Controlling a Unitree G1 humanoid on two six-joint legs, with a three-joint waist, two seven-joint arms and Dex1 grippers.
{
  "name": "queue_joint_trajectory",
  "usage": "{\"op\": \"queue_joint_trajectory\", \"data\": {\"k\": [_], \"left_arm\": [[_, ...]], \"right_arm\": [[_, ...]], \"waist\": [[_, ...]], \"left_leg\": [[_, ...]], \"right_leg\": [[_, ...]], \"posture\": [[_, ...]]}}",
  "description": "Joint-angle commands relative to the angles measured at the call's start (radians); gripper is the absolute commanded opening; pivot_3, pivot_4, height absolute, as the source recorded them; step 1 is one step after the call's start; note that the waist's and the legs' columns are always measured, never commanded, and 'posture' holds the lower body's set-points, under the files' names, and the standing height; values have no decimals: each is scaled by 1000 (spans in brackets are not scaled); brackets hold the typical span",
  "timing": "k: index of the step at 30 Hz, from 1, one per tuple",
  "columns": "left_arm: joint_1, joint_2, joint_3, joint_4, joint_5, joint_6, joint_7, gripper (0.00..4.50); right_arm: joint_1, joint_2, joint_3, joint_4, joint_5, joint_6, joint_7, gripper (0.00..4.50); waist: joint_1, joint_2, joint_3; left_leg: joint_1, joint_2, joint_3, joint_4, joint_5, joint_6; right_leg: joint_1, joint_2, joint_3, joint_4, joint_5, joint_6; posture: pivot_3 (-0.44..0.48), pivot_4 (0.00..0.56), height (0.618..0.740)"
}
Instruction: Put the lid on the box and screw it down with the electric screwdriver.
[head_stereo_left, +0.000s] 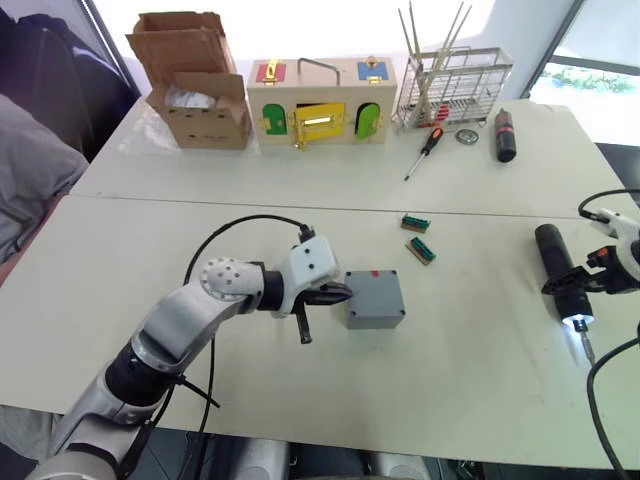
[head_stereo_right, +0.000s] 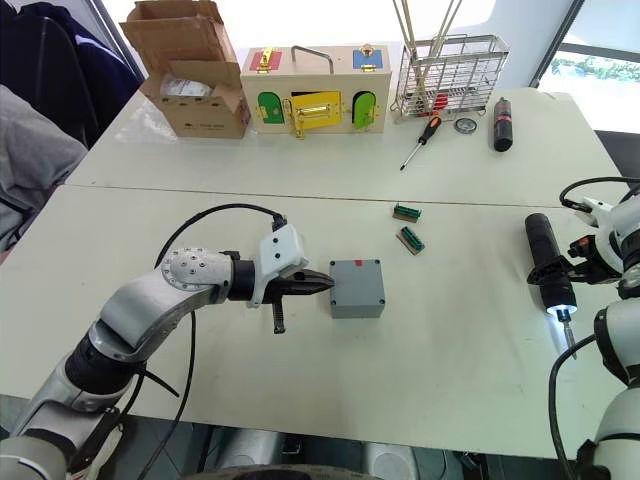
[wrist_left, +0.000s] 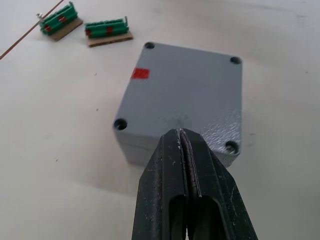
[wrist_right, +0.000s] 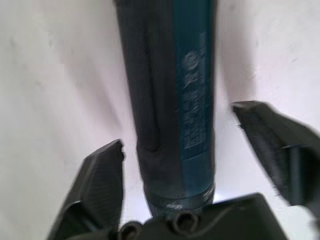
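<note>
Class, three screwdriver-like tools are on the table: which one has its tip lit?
The electric screwdriver, between the right gripper's open fingers; the other two lie unlit by the wire rack.

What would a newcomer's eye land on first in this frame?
Probably the grey box at mid-table with its lid already seated on it, and the left gripper, fingers shut, at its left edge. Next, at the table's right edge, the electric screwdriver lies with its tip light glowing, the right gripper open around its body. A colourful wooden latch box stands out along the far side.
</note>
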Motion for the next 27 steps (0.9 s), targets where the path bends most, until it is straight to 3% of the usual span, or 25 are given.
{"op": "queue_joint_trajectory", "data": {"k": [1, 4, 6, 8, 9, 11, 14, 18, 27], "left_arm": [[-33, -1, 72, 29, 19, -33, 26, 0], [-32, 31, 99, 43, 2, -26, -5, 0], [-24, 60, 84, 44, 6, -30, -36, 0], [-14, 97, 38, 49, 36, -49, -75, 0], [-12, 99, 8, 70, 62, -68, -79, 0], [-13, 85, -20, 103, 85, -83, -77, 0], [-7, 54, -51, 123, 91, -81, -92, 0], [-15, 28, -98, 137, 116, -91, -114, 0], [-108, -76, -149, 288, 198, -171, -124, 0]], "right_arm": [[-102, -28, -100, -9, -13, -96, -127, 4472], [-237, -14, -216, -72, 59, -151, -107, 4472], [-190, -24, -246, -214, 107, -141, -17, 4472], [35, -62, -276, -569, 188, -93, 47, 4472], [227, -87, -290, -852, 215, -97, 30, 4472], [487, -108, -332, -1218, 249, -86, -14, 4472], [762, -119, -394, -1508, 296, -68, -46, 4472], [908, -75, -461, -1658, 383, 15, -104, 4472], [903, 104, -434, -1772, 469, 164, -317, 4472]], "waist": [[0, 1, 0], [-9, 1, 0], [-7, -2, -1], [2, -11, -4], [7, -14, -6], [27, -15, -6], [42, -9, -4], [39, -12, -5], [22, -14, -6]], "left_leg": [[0, 0, 0, 0, 0, 0], [0, 0, 2, 0, 0, 0], [1, 1, 1, -3, 0, 0], [2, 3, -1, -7, 1, -1], [2, 4, -5, -7, 1, -1], [0, 3, -10, -6, 0, -2], [-6, 0, -8, 2, 0, -1], [-3, -2, -5, 11, -2, 3], [2, -1, -5, 9, -4, 6]], "right_leg": [[0, 0, 0, 0, 0, 0], [-2, 0, 1, 1, 0, 0], [-2, 1, 0, 1, 0, 0], [-2, 3, -1, 0, 0, 0], [0, 4, -3, 0, 0, 0], [2, 5, -4, 1, 0, 0], [-2, 1, -3, 3, 0, 0], [4, 0, -2, 2, 0, 1], [8, 0, -2, 1, 0, 1]], "posture": [[0, 150, 740], [0, 150, 740], [0, 150, 740], [0, 150, 740], [0, 150, 740], [0, 150, 740], [0, 150, 740], [0, 150, 740], [0, 150, 740]]}}
